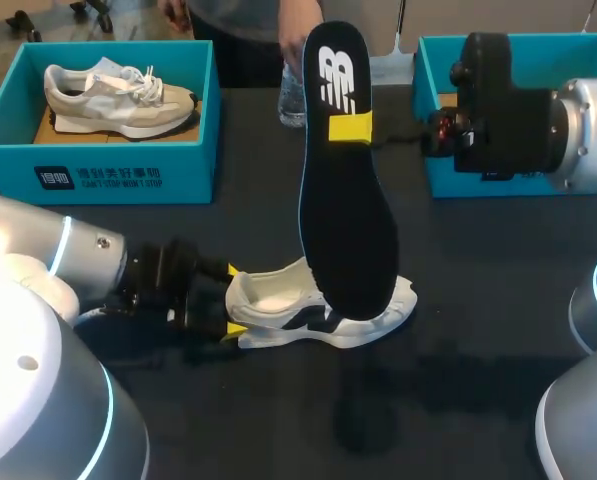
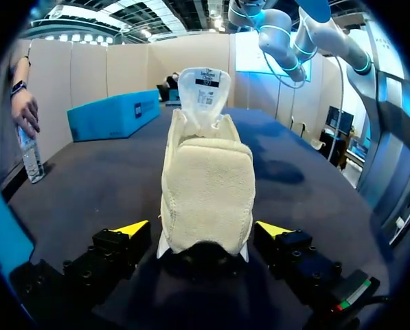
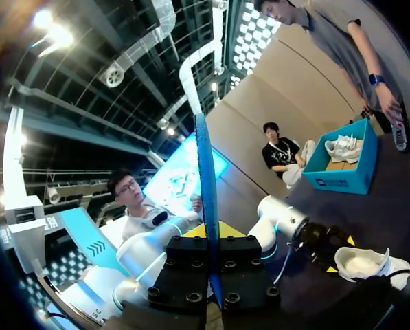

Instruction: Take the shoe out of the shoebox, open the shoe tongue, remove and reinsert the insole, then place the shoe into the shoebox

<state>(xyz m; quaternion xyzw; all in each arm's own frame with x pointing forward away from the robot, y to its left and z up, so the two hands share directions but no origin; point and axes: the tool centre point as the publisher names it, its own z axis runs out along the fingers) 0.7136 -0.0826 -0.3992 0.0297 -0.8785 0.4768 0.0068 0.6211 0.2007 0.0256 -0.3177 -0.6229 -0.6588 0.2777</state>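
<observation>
Right hand (image 1: 350, 128), reaching in from the upper right of the head view, is clamped on the black insole (image 1: 348, 170) and holds it upright above the middle of the bench (image 1: 478, 340). In the right wrist view the insole (image 3: 206, 185) stands edge-on, pinched between the two fingers of that hand (image 3: 209, 275). Its wider end points down in front of the white shoe (image 1: 323, 312); whether it touches the shoe cannot be told. The shoe rests on its sole at the lower centre of the head view, outside any box, toe toward the right. At the lower left, the left hand (image 1: 230, 300) sits at the heel with its fingers spread. In the left wrist view the heel of the shoe (image 2: 206, 192) lies between the yellow tips of this hand (image 2: 203, 230) with a sliver of gap on each side, and the tongue (image 2: 203, 89) stands up ahead. A blue shoebox (image 1: 98, 170) at the upper left holds a second shoe (image 1: 118, 100); another blue box (image 1: 440, 170) stands at the upper right, behind the right arm. At the top centre a person's hand (image 1: 298, 25) reaches over a clear bottle (image 1: 291, 100).
</observation>
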